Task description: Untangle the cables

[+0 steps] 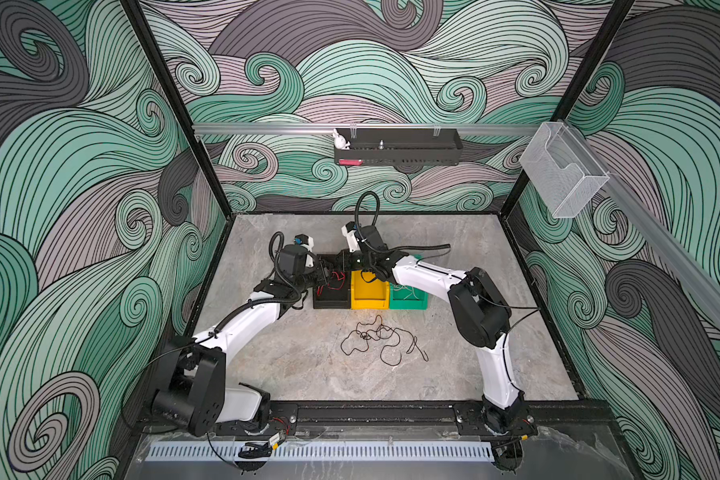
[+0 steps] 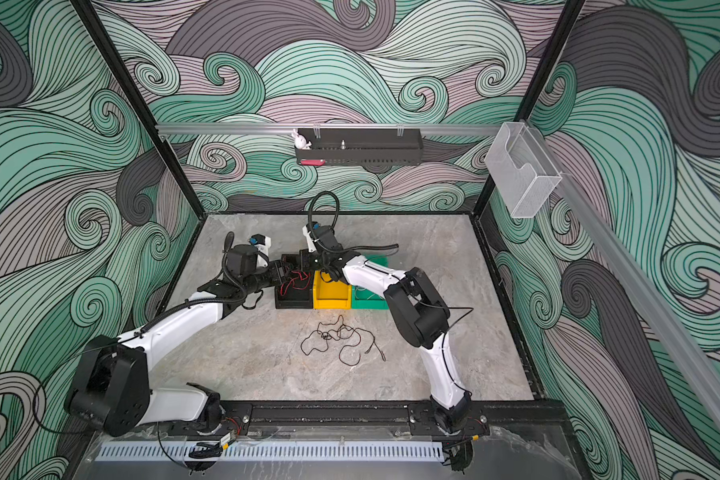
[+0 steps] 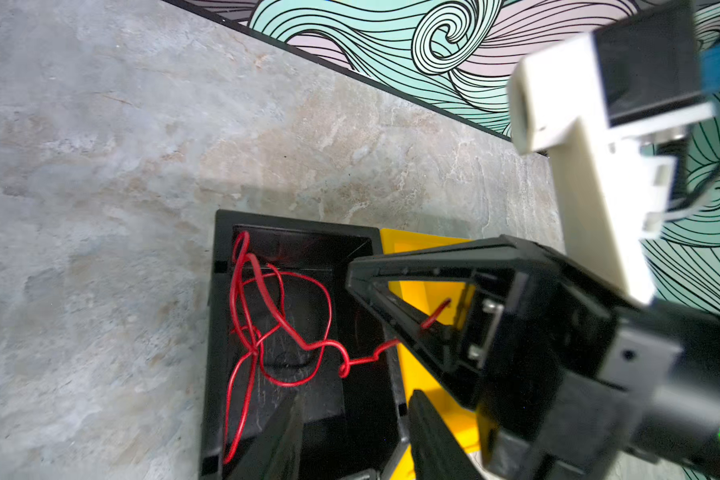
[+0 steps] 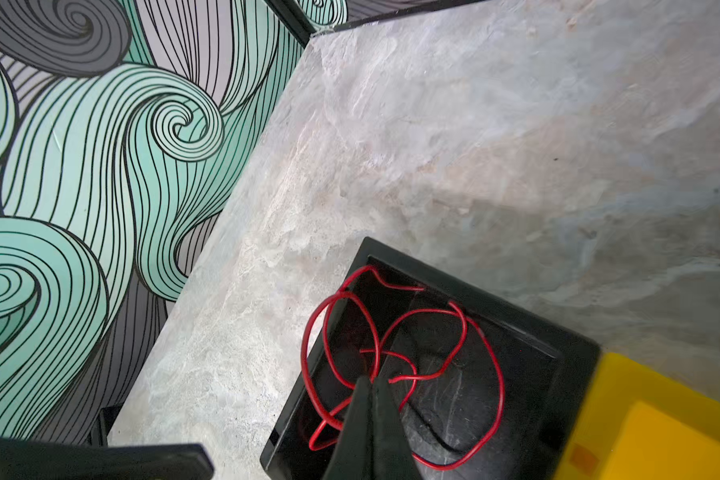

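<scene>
Right claw (image 4: 368, 380) clamped on thin red cable (image 3: 344, 368) above black rectangular plastic bin (image 3: 217, 311)

Seen from its own wrist, the right claw has its two dark fingers pressed together, and the thin red cable runs in between them. The left wrist view shows a short red end sticking out past those fingers. Just beside it the left claw (image 3: 356, 399) is released: its fingers stand apart over the same bin with nothing between them.

Most of the red cable lies in loose, crossing loops on the bin's floor. One loop leans over the rim, and one stretch rises from a small knot to the right claw.

In both top views the black bin is the leftmost of three bins set side by side and touching. A yellow plastic bin (image 1: 368, 297) stands in the middle and a green plastic bin (image 1: 410, 303) on the right. A thin pale cable (image 1: 406, 291) lies in the green one.

In front of the row, toward the arm bases, a thin black cable (image 1: 381, 338) lies in a loose tangle on the grey stone-look counter (image 1: 300, 374), well apart from both claws.
</scene>
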